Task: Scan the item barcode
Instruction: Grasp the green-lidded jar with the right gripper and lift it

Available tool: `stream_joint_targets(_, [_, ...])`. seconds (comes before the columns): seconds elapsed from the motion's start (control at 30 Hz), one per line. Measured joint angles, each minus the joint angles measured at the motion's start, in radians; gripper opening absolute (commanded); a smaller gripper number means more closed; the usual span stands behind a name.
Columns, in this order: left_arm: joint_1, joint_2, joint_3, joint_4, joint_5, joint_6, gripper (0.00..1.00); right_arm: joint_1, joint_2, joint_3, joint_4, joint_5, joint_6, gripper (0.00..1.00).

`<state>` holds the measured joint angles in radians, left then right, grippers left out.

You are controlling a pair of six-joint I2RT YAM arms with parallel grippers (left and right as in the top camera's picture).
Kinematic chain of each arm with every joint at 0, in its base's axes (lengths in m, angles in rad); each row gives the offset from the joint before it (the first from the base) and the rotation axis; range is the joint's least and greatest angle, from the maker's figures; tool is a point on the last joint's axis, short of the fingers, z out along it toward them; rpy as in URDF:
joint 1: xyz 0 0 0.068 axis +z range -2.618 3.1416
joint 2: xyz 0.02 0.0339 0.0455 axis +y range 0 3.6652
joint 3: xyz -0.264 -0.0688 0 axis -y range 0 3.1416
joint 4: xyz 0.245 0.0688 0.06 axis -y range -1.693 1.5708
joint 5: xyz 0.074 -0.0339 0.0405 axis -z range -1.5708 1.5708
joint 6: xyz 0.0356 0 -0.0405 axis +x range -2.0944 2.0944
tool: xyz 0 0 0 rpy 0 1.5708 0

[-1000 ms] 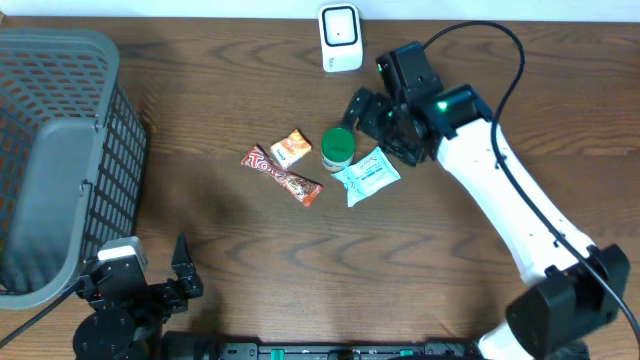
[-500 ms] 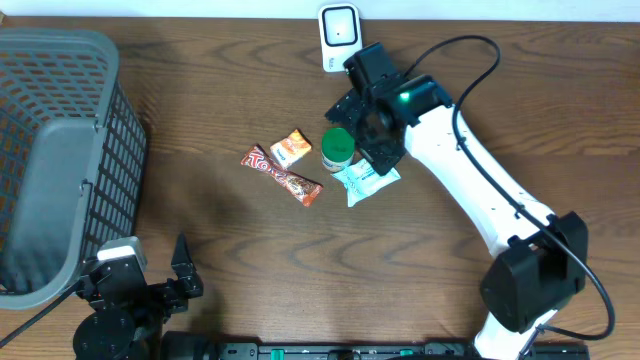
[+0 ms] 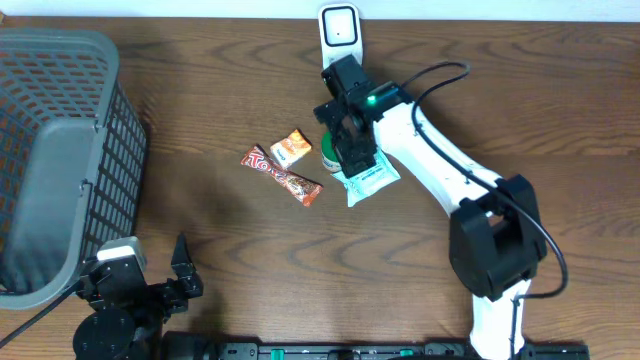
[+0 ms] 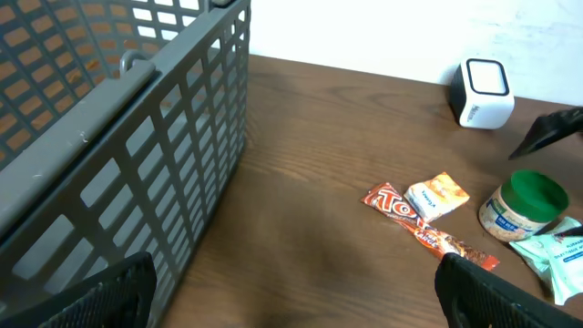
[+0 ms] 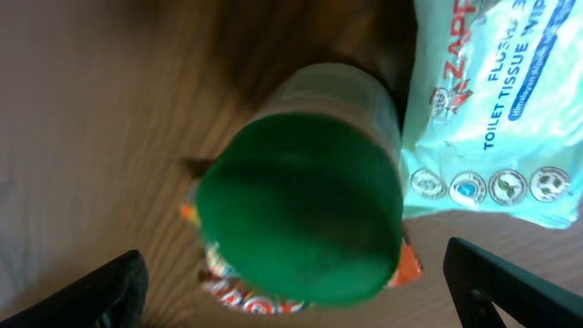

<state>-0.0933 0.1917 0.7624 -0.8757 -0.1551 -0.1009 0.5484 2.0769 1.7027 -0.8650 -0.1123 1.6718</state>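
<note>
**Right arm lined up over the jar, pick not yet made**

I judge this to be the reach-and-grasp step. My right fingers [image 5: 100,287] are spread wide and grip nothing. They sit at the two lower corners of the wrist view, with the jar [image 5: 301,219] squarely between them and below. The next move, as I see it, is to come straight down until the fingers straddle the body under the lid, and only then to squeeze. The wipes packet [image 5: 501,109] lies right against the jar on one side, so that finger has little room and could catch the packet or push it along. Once the jar is lifted I would carry it to the scanner [image 3: 340,30], the white box at the middle of the far edge of the bench [image 3: 420,280]. There I would turn the jar until its code faces the window. I cannot see a barcode in any view, so I expect to have to search for it.

The jar stands upright near the middle of the bench, a little toward the far edge and close to the scanner. It is short and round, with a dark green lid and a pale body. Its label carries print too small to read. A chocolate bar [image 3: 282,175] and a small orange packet [image 3: 291,148] lie beside it on the side toward the basket [image 3: 60,150].

My left fingers [image 4: 100,292] are also spread and empty, parked at the near left corner.
</note>
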Motion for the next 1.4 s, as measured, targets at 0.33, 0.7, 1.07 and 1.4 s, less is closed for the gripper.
stream_joint_targets(0.33, [0.0, 0.0, 0.0, 0.0, 0.0, 0.0, 0.98, 0.0, 0.101, 0.0, 0.06, -0.064, 0.051, 0.7])
stream_joint_targets(0.7, [0.0, 0.0, 0.0, 0.0, 0.0, 0.0, 0.98, -0.001, 0.101, 0.022, 0.019, -0.082, -0.177, 0.51])
stream_joint_targets(1.07, [0.0, 0.0, 0.0, 0.0, 0.0, 0.0, 0.98, -0.008, 0.101, 0.142, -0.158, -0.075, -0.802, 0.59])
stream_joint_targets(1.4, [0.0, 0.0, 0.0, 0.0, 0.0, 0.0, 0.98, -0.015, 0.101, 0.18, -0.306, -0.048, -1.361, 0.6])
